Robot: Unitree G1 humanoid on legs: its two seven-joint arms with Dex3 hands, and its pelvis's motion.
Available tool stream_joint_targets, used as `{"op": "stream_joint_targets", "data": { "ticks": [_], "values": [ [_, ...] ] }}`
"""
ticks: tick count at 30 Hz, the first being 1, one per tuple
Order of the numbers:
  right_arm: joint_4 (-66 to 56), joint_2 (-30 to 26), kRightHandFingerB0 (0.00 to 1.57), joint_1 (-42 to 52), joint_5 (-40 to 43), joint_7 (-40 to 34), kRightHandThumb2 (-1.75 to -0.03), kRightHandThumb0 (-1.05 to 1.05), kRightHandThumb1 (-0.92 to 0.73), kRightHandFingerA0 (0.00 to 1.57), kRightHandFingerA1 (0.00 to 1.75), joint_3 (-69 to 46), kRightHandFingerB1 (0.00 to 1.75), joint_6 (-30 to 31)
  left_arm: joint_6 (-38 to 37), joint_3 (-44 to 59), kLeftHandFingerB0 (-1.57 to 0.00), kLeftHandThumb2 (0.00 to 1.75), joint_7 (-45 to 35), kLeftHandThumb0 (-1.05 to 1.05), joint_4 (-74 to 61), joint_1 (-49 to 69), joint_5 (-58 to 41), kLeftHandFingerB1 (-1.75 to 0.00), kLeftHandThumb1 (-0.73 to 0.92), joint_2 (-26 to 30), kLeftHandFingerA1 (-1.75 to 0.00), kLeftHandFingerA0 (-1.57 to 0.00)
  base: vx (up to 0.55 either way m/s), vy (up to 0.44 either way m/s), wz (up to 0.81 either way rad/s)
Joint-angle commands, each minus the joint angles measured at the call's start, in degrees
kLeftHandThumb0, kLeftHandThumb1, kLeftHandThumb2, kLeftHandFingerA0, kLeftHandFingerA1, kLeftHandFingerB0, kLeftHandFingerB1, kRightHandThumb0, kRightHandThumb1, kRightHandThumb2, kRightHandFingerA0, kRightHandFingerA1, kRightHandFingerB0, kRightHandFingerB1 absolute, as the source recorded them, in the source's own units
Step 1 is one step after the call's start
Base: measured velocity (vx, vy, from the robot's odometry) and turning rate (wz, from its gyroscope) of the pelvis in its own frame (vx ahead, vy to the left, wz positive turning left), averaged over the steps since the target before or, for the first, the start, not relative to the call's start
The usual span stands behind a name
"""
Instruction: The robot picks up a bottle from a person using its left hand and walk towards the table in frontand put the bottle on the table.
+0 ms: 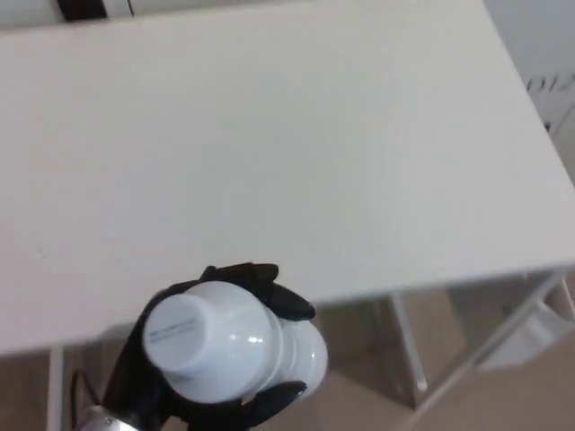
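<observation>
White, smooth, round-shouldered bottle (229,341) gripped at a tilt by the black left hand (216,359), lower left, at the white table's (296,153) near edge.

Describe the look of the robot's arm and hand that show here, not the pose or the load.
Only the left hand shows: black, with thick, rounded fingers. At the wrist sits a silvery metal cuff, and a thin black cable loops beside it. No markings are visible on it. The right hand is out of view.
</observation>
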Motion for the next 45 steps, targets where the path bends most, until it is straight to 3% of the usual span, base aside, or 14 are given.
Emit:
{"op": "stream_joint_targets", "data": {
  "ticks": [1,8,9,19,23,28,30,33,34,45],
  "values": [
    [0.8,-0.3,0.49,3.9,-0.5,-0.7,-0.65,-0.55,-0.81,0.6,0.42,0.7,0.38,0.4,-1.6,-0.3,-1.3,1.14,-0.3,-0.49,-2.2,3.3,-1.1,-0.99,0.3,0.9,-1.06,-1.57,0.3,0.228,0.03],
    [0.6,0.0,0.51,8.9,0.3,-0.7,-0.65,-0.53,-0.81,0.6,0.42,0.1,0.38,-1.1,-4.0,-0.8,-1.28,1.14,-0.5,-0.5,-3.7,7.4,-0.3,-0.99,0.31,2.3,-1.09,-1.55,0.05,0.004,0.05],
    [0.5,0.1,0.52,9.2,0.5,-0.9,-0.64,-0.54,-0.8,0.62,0.43,-0.1,0.39,-1.2,-3.4,-0.2,-1.25,1.1,-0.1,-0.55,-4.5,6.9,-0.5,-1.08,0.34,2.3,-1.21,-1.48,-0.03,-0.095,0.4],
    [0.5,0.0,0.52,10.6,0.1,-1.0,-0.65,-0.54,-0.81,0.64,0.45,0.0,0.39,-1.6,-1.3,6.4,-1.22,1.12,1.2,-0.59,-9.2,5.0,-2.0,-1.11,0.39,2.2,-1.23,-1.5,0.02,-0.063,0.01],
    [0.6,0.0,0.55,10.0,0.1,-0.8,-0.64,-0.53,-0.79,0.66,0.45,-0.1,0.4,-0.9,2.2,13.9,-1.18,1.17,2.7,-0.57,-4.8,-6.5,-0.7,-1.19,0.46,5.2,-1.29,-1.5,0.02,0.138,-0.05],
    [0.6,0.0,0.55,9.9,0.2,-0.8,-0.64,-0.53,-0.79,0.66,0.45,-0.1,0.4,-1.0,3.4,14.9,-1.18,1.17,2.7,-0.57,-3.8,-8.5,-0.5,-1.19,0.46,5.6,-1.29,-1.5,-0.02,0.179,0.16],
    [0.5,0.1,0.54,10.1,-0.5,-1.3,-0.64,-0.51,-0.8,0.66,0.45,0.5,0.4,-1.2,2.9,16.0,-1.21,1.21,3.1,-0.61,6.0,-18.1,2.7,-1.22,0.44,8.3,-1.31,-1.49,0.03,0.023,-0.05],
    [0.5,0.2,0.54,10.1,-0.4,-1.6,-0.64,-0.51,-0.8,0.65,0.45,0.6,0.4,-1.4,2.9,15.5,-1.2,1.2,3.1,-0.53,9.6,-21.5,3.0,-1.18,0.44,8.9,-1.36,-1.54,0.01,0.005,0.09],
    [0.4,0.2,0.54,10.2,-0.3,-1.4,-0.64,-0.52,-0.79,0.64,0.45,0.5,0.4,-1.5,4.0,15.0,-1.24,1.24,3.1,-0.66,11.2,-23.4,3.6,-1.24,0.39,9.3,-1.31,-1.51,0.0,0.0,0.0],
    [0.2,0.2,0.55,9.4,0.3,-0.6,-0.64,-0.51,-0.79,0.64,0.45,0.6,0.4,-1.1,9.2,7.9,-1.31,1.27,4.2,-0.63,28.7,-36.8,10.4,-1.12,0.31,10.1,-1.23,-1.57,-0.01,-0.017,0.01]
  ]
}}
